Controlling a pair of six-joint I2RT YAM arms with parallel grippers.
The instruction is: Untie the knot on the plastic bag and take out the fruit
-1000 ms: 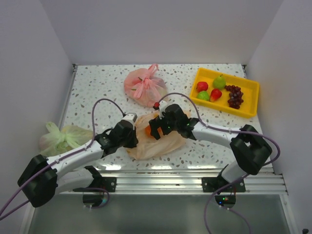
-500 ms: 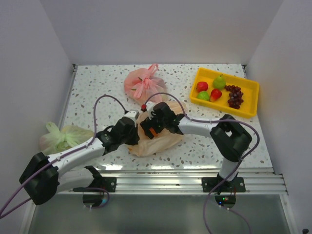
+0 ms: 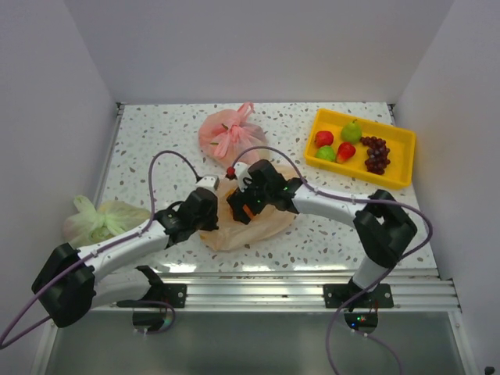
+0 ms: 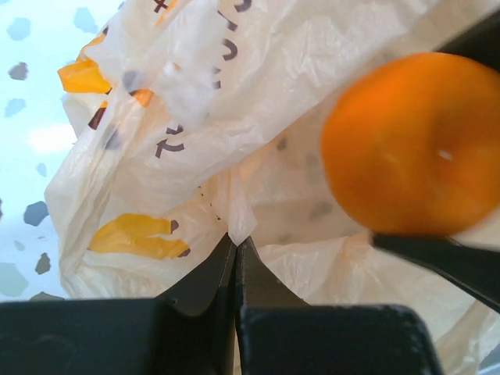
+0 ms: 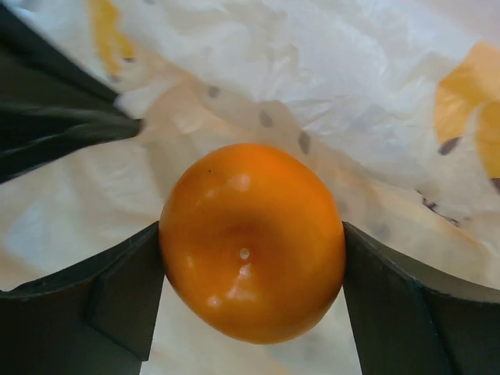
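The pale peach-orange plastic bag (image 3: 251, 228) lies crumpled at the table's front middle, its mouth open. Its knot is not in view. My left gripper (image 4: 237, 238) is shut on a fold of the bag's film (image 4: 195, 94) at the left edge of the bag. My right gripper (image 5: 251, 234) is inside the mouth. Both of its fingers (image 5: 125, 273) press against a shiny orange (image 5: 251, 242), also seen as the orange (image 4: 414, 144) in the left wrist view. More fruit lies in the yellow tray (image 3: 398, 178): red apple (image 3: 323, 138), pear (image 3: 351, 130), grapes (image 3: 376, 154).
A knotted pink bag (image 3: 231, 137) sits at the back middle, just behind the arms. A pale green bag (image 3: 98, 220) lies at the left edge beside the left arm. White walls close in both sides and the back.
My right gripper has moved left into the bag's mouth and its jaws have narrowed onto the orange. The left gripper has kept its hold on the film, shifting only slightly.
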